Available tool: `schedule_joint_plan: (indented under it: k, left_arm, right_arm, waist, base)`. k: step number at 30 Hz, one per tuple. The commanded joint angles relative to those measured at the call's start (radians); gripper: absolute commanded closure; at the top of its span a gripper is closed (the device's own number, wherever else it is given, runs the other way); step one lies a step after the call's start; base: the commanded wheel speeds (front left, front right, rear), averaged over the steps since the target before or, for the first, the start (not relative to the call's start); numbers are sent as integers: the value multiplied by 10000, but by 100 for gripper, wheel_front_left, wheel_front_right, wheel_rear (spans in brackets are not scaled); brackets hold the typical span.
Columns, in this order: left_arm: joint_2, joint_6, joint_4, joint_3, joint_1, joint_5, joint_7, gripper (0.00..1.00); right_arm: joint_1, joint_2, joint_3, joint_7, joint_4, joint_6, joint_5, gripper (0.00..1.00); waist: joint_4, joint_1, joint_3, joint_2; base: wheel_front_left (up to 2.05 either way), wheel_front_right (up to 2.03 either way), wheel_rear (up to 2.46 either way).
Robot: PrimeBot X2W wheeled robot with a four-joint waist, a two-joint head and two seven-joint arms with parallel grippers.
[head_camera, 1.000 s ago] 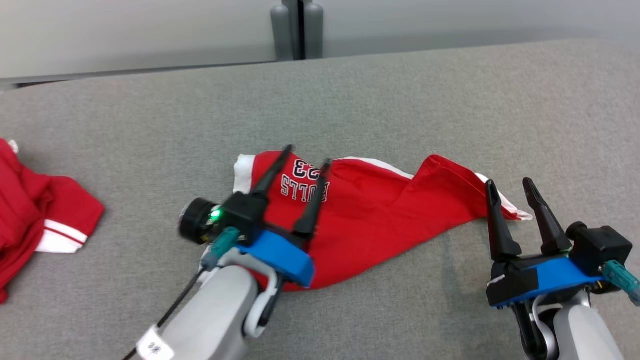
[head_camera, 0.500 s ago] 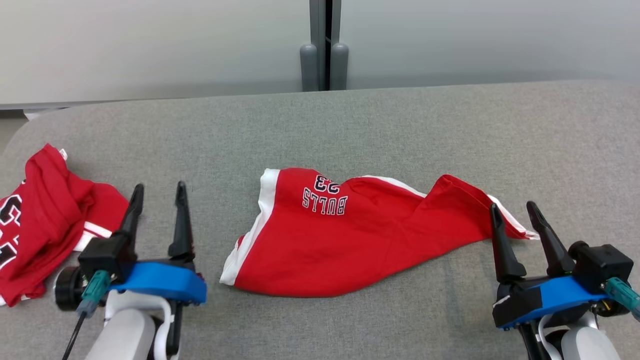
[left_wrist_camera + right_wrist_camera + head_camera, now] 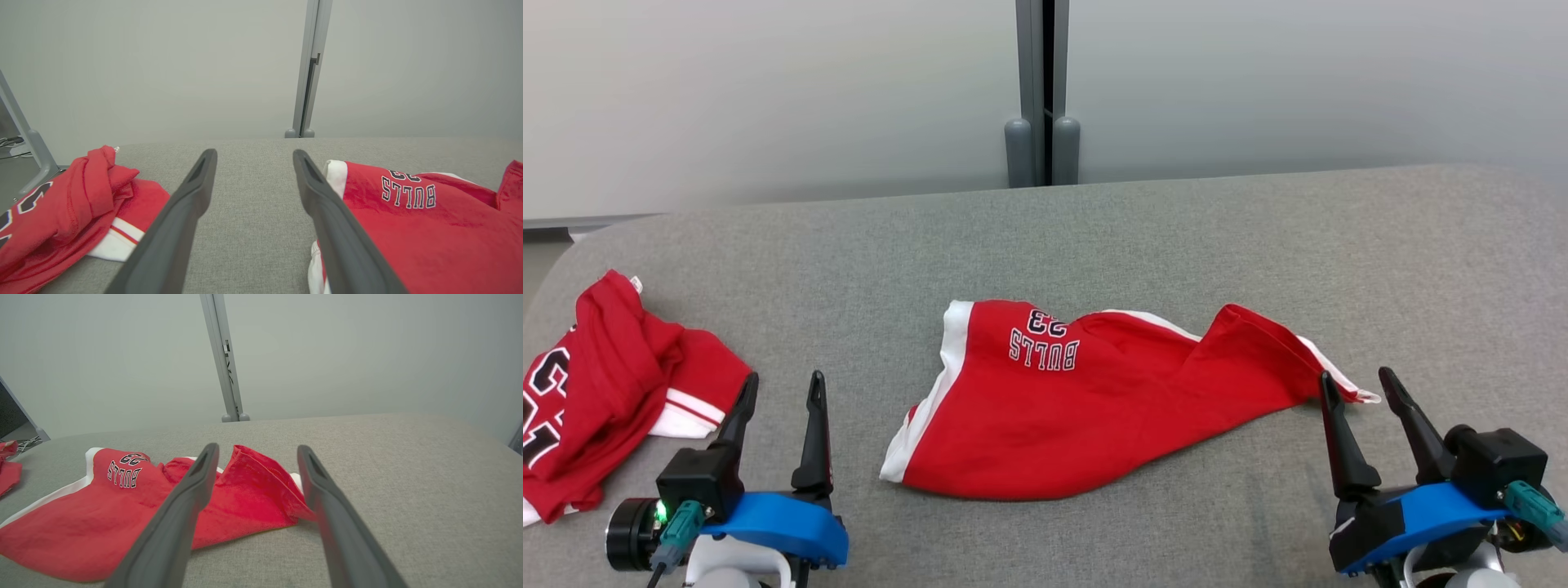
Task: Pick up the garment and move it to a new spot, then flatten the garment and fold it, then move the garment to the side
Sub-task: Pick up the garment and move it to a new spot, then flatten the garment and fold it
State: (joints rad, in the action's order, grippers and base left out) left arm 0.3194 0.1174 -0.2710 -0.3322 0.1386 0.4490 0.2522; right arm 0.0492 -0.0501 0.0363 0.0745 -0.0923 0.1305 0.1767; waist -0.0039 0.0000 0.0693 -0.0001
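Red garment, white-edged, btwn L pincer & R pincer.

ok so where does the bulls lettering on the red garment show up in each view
Head view: the BULLS lettering is near centre, upside down, on the left half of the red garment.
Left wrist view: the BULLS lettering is at the right, just below mid-height.
Right wrist view: the BULLS lettering is at the left, just below mid-height.
Shared landmark: the grey post standing behind the table's far edge.
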Motion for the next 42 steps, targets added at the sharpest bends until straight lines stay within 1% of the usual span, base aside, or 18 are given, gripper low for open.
schedule_joint_plan:
  k: [1,7,16,24,37,42]
  left_arm:
    - [79,-14,22,0,-152,11,-25,0]
    - [130,73,122,-54,-434,64,-85,0]
    - [181,214,329,-96,-625,152,-200,0]
    - [224,313,447,-120,-652,173,-266,0]
    - [228,328,387,-141,-435,233,-187,0]
    - [219,380,477,-157,-253,219,-162,0]
  right_arm:
    - [-209,-10,-6,-31,68,3,-67,0]
    - [-484,-10,-39,-176,217,3,-65,0]
    - [-597,-8,-60,-276,353,3,21,0]
    - [-510,-10,-82,-209,290,3,102,0]
    - [-417,-9,-86,-171,215,3,164,0]
    - [-271,-8,-236,-264,218,3,24,0]
  waist:
    - [-58,0,-104,1]
    - [-124,0,-345,1]
    - [-153,0,-415,1]
    - [-155,0,-362,1]
    - [-112,0,-260,1]
    - [-77,0,-27,1]
  base:
    - [0,0,0]
    - [0,0,0]
    - [0,0,0]
    - [0,0,0]
    - [0,0,0]
    - [0,0,0]
